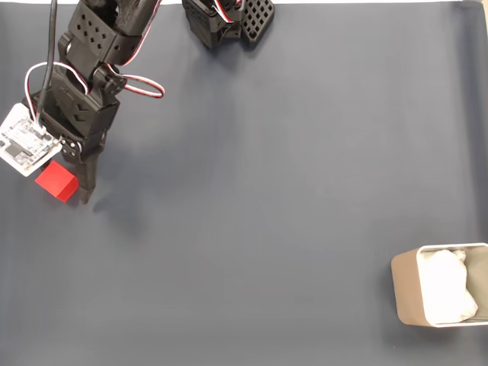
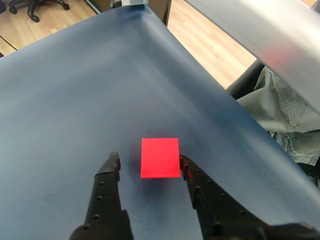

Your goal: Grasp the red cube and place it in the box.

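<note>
The red cube (image 1: 57, 181) lies on the dark blue mat at the far left of the fixed view. My gripper (image 1: 66, 192) reaches down over it, open, with one black finger (image 1: 87, 179) along the cube's right side. In the wrist view the red cube (image 2: 160, 158) sits between the tips of the gripper (image 2: 148, 159). The right fingertip (image 2: 186, 167) is at the cube's edge, and the left fingertip (image 2: 112, 165) stands apart from it. The beige box (image 1: 406, 286) with white paper inside rests at the lower right corner of the fixed view, far from the cube.
The arm's base (image 1: 229, 21) stands at the top edge of the mat. In the wrist view the mat's edge (image 2: 235, 100) drops off close beyond the cube, with grey-green clothing (image 2: 285, 115) and wooden floor behind it. The mat between cube and box is open room.
</note>
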### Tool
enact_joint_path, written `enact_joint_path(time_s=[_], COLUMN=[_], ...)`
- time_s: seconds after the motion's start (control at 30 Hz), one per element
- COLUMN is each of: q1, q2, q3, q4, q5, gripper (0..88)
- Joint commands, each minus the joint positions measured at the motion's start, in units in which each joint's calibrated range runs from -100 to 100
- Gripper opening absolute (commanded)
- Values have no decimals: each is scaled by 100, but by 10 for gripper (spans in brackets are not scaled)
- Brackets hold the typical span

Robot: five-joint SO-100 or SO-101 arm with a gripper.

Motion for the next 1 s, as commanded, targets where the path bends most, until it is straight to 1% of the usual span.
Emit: enact_joint_path(time_s=[0.0,0.3,0.97], q1=[-53,-53,-17], q2=[-247,-30,212], q3=[-126,-135,-108], q4=[-94,-307,-323], q5=[5,83,161], gripper=[271,258,251])
